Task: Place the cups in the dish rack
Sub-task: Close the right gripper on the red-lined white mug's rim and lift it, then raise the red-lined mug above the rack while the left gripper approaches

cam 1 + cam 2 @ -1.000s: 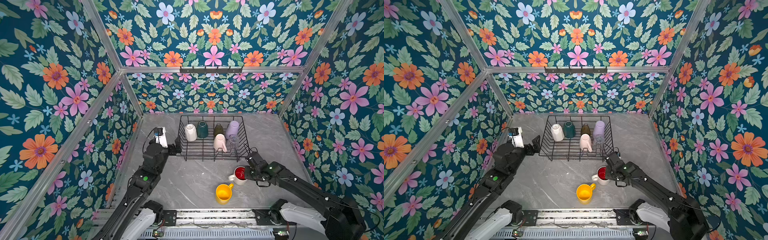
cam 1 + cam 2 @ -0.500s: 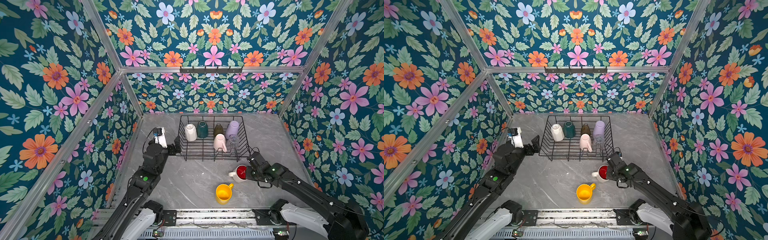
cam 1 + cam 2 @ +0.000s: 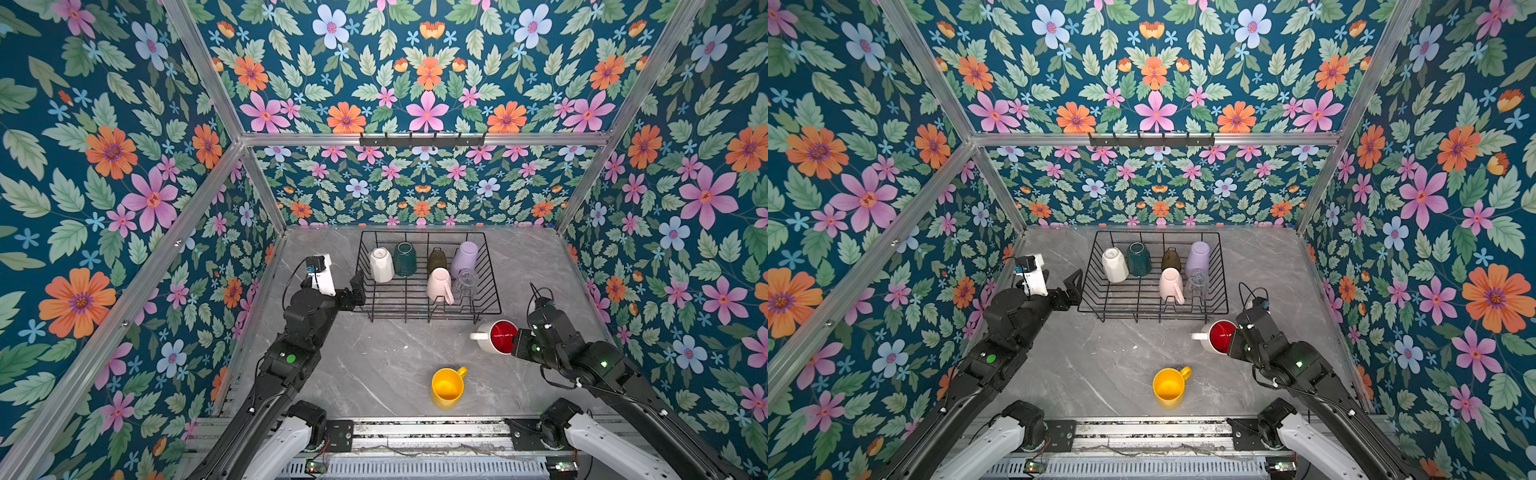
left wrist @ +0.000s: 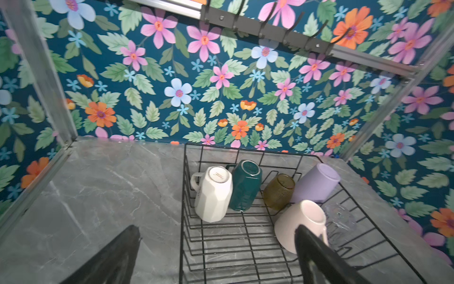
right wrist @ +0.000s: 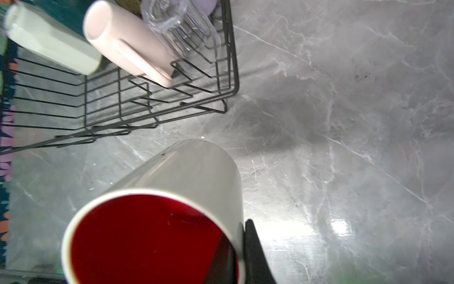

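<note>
The black wire dish rack (image 3: 432,311) (image 3: 1154,311) stands at the back of the table. In it lie a white mug (image 3: 381,264), a dark green mug (image 3: 405,259), an olive-amber glass (image 3: 436,261), a lilac tumbler (image 3: 464,258), a pale pink mug (image 3: 439,284) and a clear glass (image 3: 466,281). My right gripper (image 3: 515,343) (image 5: 239,248) is shut on the wall of the red-lined white mug (image 3: 496,336) (image 5: 177,186), one finger inside, one outside; the mug is tilted. A yellow mug (image 3: 447,387) stands upright near the front. My left gripper (image 3: 357,291) (image 4: 217,228) is open beside the rack's left front corner, holding nothing.
A black hook rail (image 3: 422,139) hangs on the back wall above the rack. Floral walls close in the grey marble table (image 3: 374,353) on three sides. A metal rail (image 3: 415,428) runs along the front edge by the arm bases.
The right gripper has closed on the red-lined mug's wall, and the mug has shifted a little to the right and tilted. The left arm has stayed still.
</note>
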`<action>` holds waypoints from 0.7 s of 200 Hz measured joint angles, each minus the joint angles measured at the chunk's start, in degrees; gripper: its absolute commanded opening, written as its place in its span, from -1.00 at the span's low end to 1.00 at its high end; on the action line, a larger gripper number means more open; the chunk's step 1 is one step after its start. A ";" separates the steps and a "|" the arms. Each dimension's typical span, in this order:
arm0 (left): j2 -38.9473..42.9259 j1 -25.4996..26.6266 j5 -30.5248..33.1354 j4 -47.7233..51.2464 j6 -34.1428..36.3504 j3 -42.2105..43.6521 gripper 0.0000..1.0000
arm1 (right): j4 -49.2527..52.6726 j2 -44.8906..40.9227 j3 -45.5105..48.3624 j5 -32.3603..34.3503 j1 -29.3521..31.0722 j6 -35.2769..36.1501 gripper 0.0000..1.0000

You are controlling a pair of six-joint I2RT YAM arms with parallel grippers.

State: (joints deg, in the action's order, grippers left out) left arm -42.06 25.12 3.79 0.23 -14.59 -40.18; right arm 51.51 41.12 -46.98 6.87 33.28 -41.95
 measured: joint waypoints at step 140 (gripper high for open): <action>-2.67 -0.07 -49.20 -11.47 2.56 0.35 0.96 | -33.57 10.62 -2.56 -32.96 -6.25 -6.38 -1.00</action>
State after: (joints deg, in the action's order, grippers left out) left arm -44.73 25.06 -45.41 -11.25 -12.03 -39.83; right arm 17.93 51.75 -49.54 -26.09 27.03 -48.34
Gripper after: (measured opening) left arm 0.981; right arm 0.080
